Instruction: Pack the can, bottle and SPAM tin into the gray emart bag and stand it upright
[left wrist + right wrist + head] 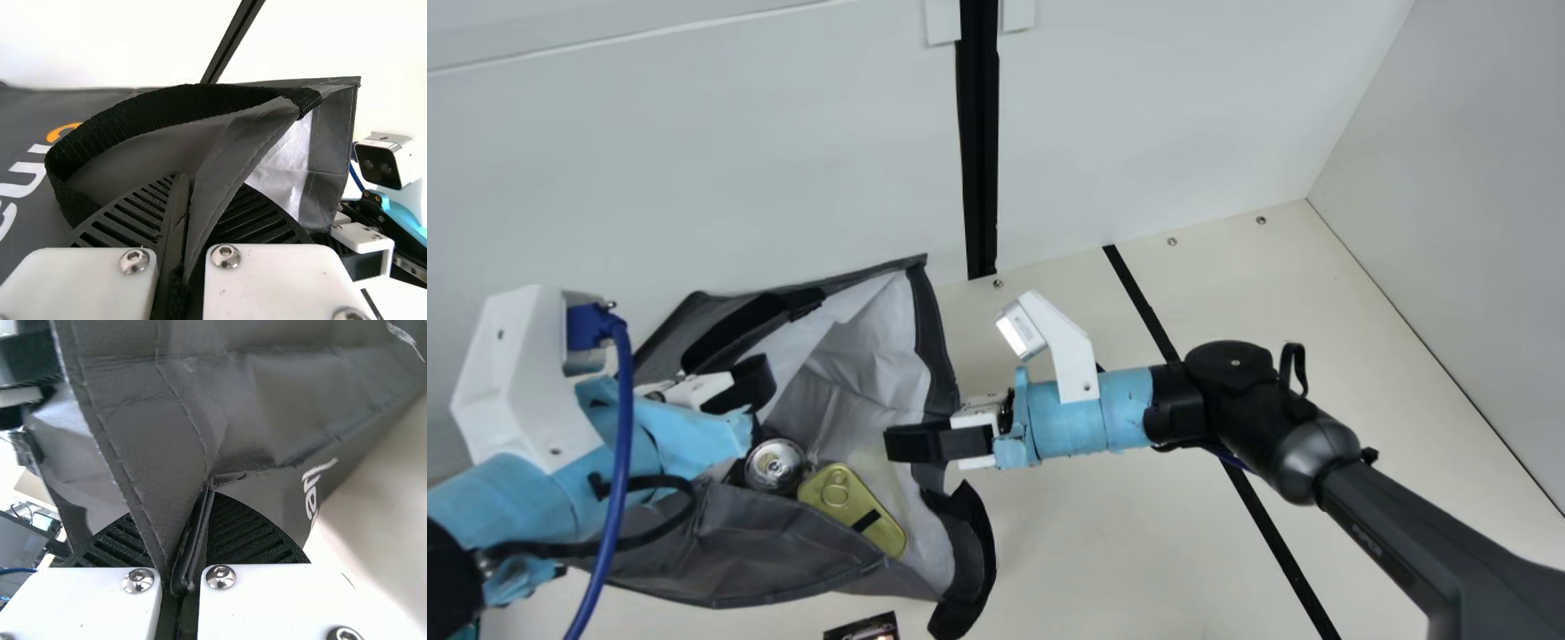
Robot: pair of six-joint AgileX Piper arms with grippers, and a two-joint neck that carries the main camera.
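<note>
If the gray fabric bag with the pale lining (783,542) is lifted by unequal amounts, it could be twisted or tipped, since its rim is pinched at 2 separate places. At the left gripper (200,199), the jaws are closed nearly flat, with a fold of gray fabric gripped between them; at the right gripper (208,513), the jaws are likewise nearly closed on a thin piece of the rim. Because so little cloth is held there, the rim could slip out under load. The gold, rounded-corner metal tin (854,508) is seen inside, leaning beside the dark round container with a silver end (774,465); both could be slid to 1 side if the bag is tilted, and its base could then be kept from settling flat. Whether that container is the can or the bottle cannot be told.

Counted: 1 bag, 2 black webbing handles (180,103), 1 tin, 1 round container, 2 grippers, and 1 dark printed item (867,628), partly cut off, on the cream worktop (1103,542).
</note>
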